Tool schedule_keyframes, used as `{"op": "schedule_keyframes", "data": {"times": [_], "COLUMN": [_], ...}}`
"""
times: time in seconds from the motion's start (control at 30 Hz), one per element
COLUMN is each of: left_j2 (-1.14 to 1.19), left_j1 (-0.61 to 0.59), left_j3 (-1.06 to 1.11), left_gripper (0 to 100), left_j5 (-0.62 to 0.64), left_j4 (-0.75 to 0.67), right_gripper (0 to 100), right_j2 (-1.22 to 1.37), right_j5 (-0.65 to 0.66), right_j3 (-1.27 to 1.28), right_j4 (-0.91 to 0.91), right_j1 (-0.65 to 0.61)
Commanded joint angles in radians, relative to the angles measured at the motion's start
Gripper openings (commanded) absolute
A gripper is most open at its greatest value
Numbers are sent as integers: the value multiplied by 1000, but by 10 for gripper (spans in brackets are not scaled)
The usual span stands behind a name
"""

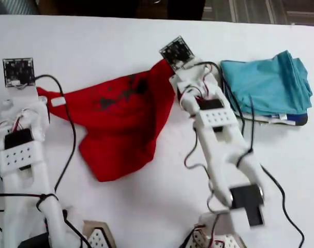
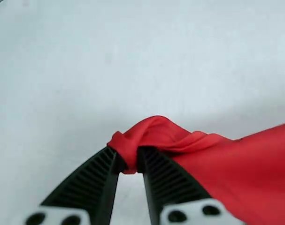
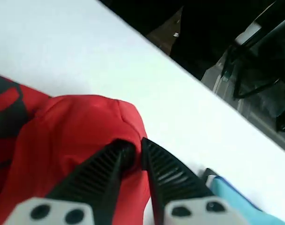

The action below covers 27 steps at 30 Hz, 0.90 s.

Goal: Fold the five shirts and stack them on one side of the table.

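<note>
The red shirt lay rumpled across the middle of the white table, stretched between the two arms, with a black print showing on its upper side. The left pincer was clenched on a bunched corner at the shirt's left end, a knot of red cloth pinched at its tips. The right pincer was grasping the shirt's far right corner, closed on a fold of the cloth. Toward the right side of the table sat a stack of folded shirts, teal on top, with white and dark layers showing along its near edge. The stack lay just beside the right arm, apart from the red shirt.
</note>
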Motion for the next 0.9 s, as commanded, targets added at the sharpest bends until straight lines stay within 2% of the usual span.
{"op": "schedule_keyframes", "data": {"times": [0.0, 0.17, 0.37, 0.6, 0.87], "left_j2": [-17, -17, -18, -17, -17], "left_j1": [0, 0, -2, -2, -35], "left_j3": [1, 1, 1, -1, -7], "left_gripper": [26, 26, 26, 26, 26], "left_j5": [-3, -3, -5, -3, -2], "left_j4": [-43, -43, -40, -46, 55], "right_gripper": [93, 191, 191, 190, 190], "right_j2": [10, -45, -174, -317, -398], "right_j5": [-23, -270, -287, -287, -287], "right_j3": [-115, -242, -311, -295, 6], "right_j4": [111, 302, 582, 854, 843], "right_j1": [25, 81, 65, -130, -438]}}
